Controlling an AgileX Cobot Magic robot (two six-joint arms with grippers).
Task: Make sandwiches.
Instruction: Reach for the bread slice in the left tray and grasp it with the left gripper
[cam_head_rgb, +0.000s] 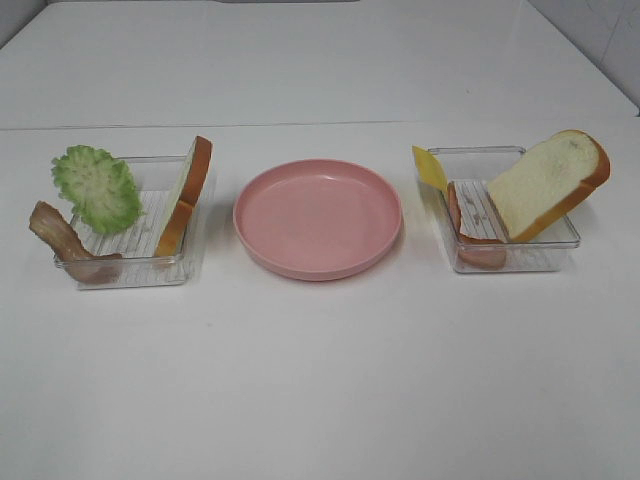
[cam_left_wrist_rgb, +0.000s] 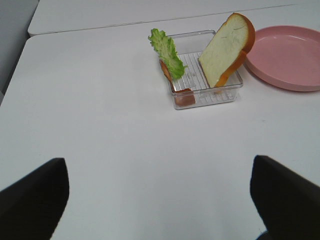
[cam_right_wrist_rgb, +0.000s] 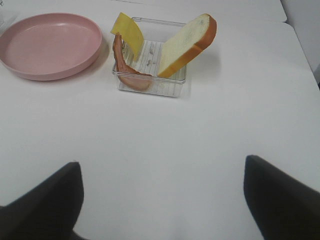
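Nearest me, my left pincer (cam_left_wrist_rgb: 159, 192) and right pincer (cam_right_wrist_rgb: 161, 192) both hang spread wide over the bare white surface (cam_head_rgb: 320, 400), gripping nothing. Farther on, the left tray (cam_head_rgb: 140, 275) holds the left bacon strip (cam_head_rgb: 60, 238) draped over its near outer corner. The lettuce leaf (cam_head_rgb: 98, 188) is propped behind it, and the left bread slice (cam_head_rgb: 186, 197) leans on the wall beside the pink plate (cam_head_rgb: 318, 218). Right of the plate, the right tray (cam_head_rgb: 545, 255) carries the right bacon strip (cam_head_rgb: 466, 226) and the right bread slice (cam_head_rgb: 548, 183), which tilts against the outer rim. The cheese slice (cam_head_rgb: 431, 170) stands at its far inner corner.
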